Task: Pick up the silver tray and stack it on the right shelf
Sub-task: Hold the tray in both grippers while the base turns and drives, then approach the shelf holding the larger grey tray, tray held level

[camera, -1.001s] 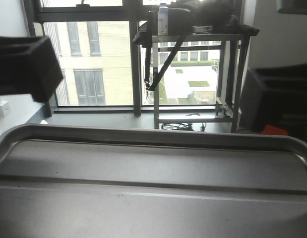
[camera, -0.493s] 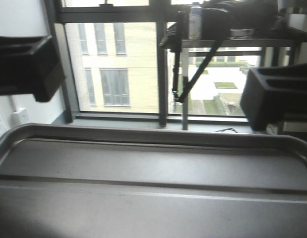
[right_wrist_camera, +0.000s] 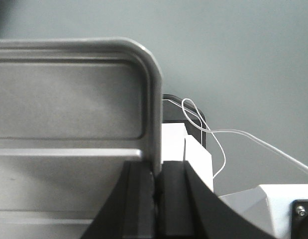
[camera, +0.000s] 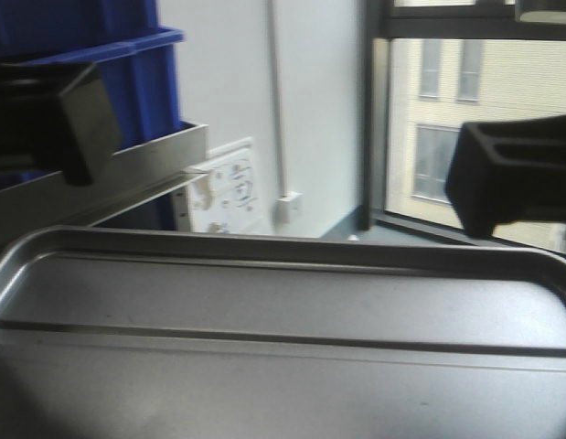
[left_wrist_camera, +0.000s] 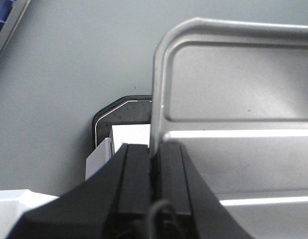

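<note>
Carrying the shallow shiny ribbed metal tray point(camera: 283, 302), I have my left gripper point(left_wrist_camera: 154, 150) and right gripper point(right_wrist_camera: 156, 170) pinching its opposite rims.

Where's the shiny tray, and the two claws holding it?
silver tray point(camera: 283, 302), front view, on its floor.
left gripper point(left_wrist_camera: 155, 152), left wrist view, between fingertips at the rim.
right gripper point(right_wrist_camera: 157, 172), right wrist view, between fingertips at the rim.

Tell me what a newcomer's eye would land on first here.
The silver tray fills the lower half of the front view. In the wrist views, the left gripper and right gripper each pinch the rim at opposite ends of it. Behind it, blue bins stand at upper left and a window at upper right.
</note>
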